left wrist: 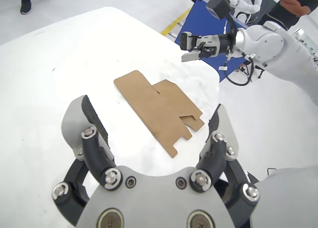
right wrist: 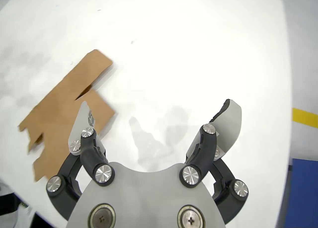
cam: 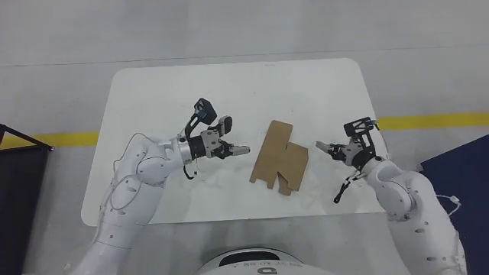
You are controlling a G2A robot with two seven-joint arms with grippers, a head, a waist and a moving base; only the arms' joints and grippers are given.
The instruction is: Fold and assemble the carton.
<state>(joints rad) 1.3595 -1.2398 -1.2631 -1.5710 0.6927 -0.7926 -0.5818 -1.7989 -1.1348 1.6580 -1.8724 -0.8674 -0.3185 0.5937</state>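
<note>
the flat brown carton (cam: 280, 156) is being shown lying unfolded on the white table (cam: 153, 99), in the part of the top nearer the robot, between the two arms. its panels are being seen pressed flat against the surface, with the notched, stepped end turned toward the robot and the narrower panel turned away. the left gripper (cam: 235, 139) is being held over the table to the left of the carton, near it but apart from it. its claw is being shown released, the two fingers (left wrist: 74, 119) being spread wide with nothing between them, and in the left wrist view the carton is being framed in the gap. the right gripper (cam: 330, 150) is being held to the right of the carton, close to its right edge without touching it. its claw is likewise being shown released, the padded fingers (right wrist: 231, 119) being spread apart and empty. both grippers are being pointed inward at the carton from opposite sides. a yellow floor line (cam: 428, 121) is being seen past the table's right edge.
</note>
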